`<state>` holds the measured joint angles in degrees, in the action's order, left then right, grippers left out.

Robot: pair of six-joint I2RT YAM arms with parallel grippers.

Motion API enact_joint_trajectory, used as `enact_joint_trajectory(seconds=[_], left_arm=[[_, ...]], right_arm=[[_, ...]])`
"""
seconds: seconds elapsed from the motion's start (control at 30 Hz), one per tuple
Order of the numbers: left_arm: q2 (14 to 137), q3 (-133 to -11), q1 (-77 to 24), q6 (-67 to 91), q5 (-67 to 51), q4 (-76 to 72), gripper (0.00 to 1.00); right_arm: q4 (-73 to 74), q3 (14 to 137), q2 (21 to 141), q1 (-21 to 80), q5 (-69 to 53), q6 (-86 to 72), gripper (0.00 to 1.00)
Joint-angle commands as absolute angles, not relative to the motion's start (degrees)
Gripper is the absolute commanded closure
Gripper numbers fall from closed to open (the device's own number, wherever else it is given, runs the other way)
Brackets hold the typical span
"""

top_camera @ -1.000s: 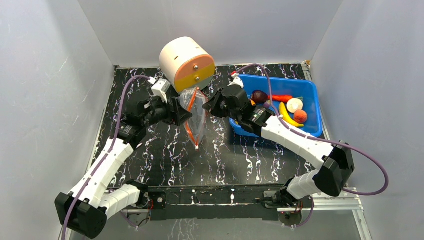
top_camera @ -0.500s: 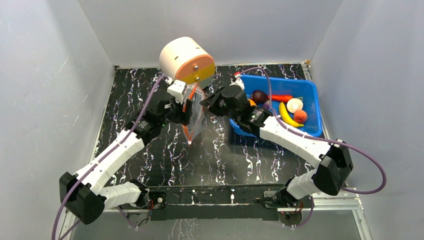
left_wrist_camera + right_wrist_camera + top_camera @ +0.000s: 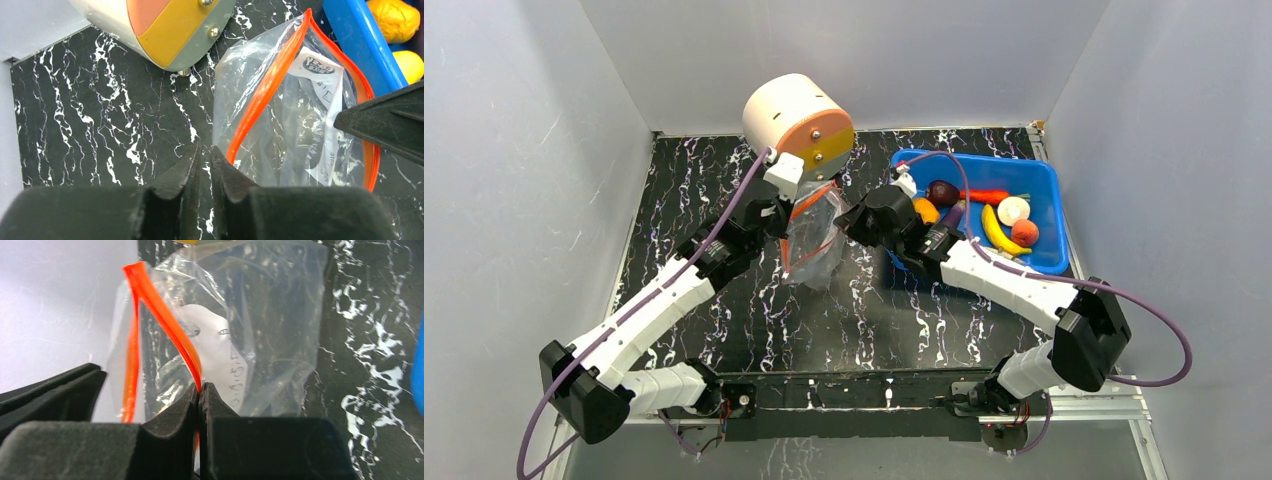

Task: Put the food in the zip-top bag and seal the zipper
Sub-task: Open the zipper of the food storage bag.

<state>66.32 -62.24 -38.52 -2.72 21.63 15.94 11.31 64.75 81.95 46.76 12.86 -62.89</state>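
The zip-top bag [image 3: 816, 240] hangs over the table between my two grippers, clear and empty apart from a white label. Its mouth gapes, and the orange zipper [image 3: 260, 95] forms an open loop. My right gripper [image 3: 848, 222] is shut on the zipper strip [image 3: 165, 322], which is pinched between its tips [image 3: 200, 387]. My left gripper [image 3: 790, 215] is at the bag's left side, its jaws [image 3: 205, 150] drawn to a thin slit at the clear lip. The food lies in the blue bin [image 3: 1044, 175]: eggplant [image 3: 942, 192], carrot [image 3: 987, 196], banana [image 3: 996, 232] and round pieces.
A cream-and-orange cylinder [image 3: 796, 122] stands just behind the bag, close to my left gripper. The bin's near-left wall [image 3: 360, 45] runs close to the bag's right side. Grey walls close in the black marbled table [image 3: 724, 290] on three sides.
My left gripper turned and moved forward to the bag's left lip and closed. The bag went from hanging narrow to spread with its mouth open. My right gripper kept its hold.
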Motion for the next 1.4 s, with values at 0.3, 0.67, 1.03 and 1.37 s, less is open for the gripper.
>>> enact_joint_trajectory(seconds=[0.3, 0.67, 1.03, 1.37], left_arm=[[62.8, -62.6, -38.8, 1.0, 3.2, 16.7, 0.48], [64.0, -60.2, -38.8, 2.1, -1.2, 13.6, 0.21], [61.3, -58.1, -39.2, 2.7, -2.0, 9.5, 0.23], [67.2, -63.8, -44.0, -0.9, 9.7, 16.2, 0.38]], right_arm=[[6.0, 59.8, 75.6, 46.8, 15.6, -63.4, 1.00], [5.6, 60.3, 75.4, 46.8, 15.4, -64.2, 1.00], [5.4, 60.3, 75.8, 46.8, 16.1, -64.9, 1.00], [5.3, 61.7, 76.7, 46.8, 17.3, -64.8, 1.00]])
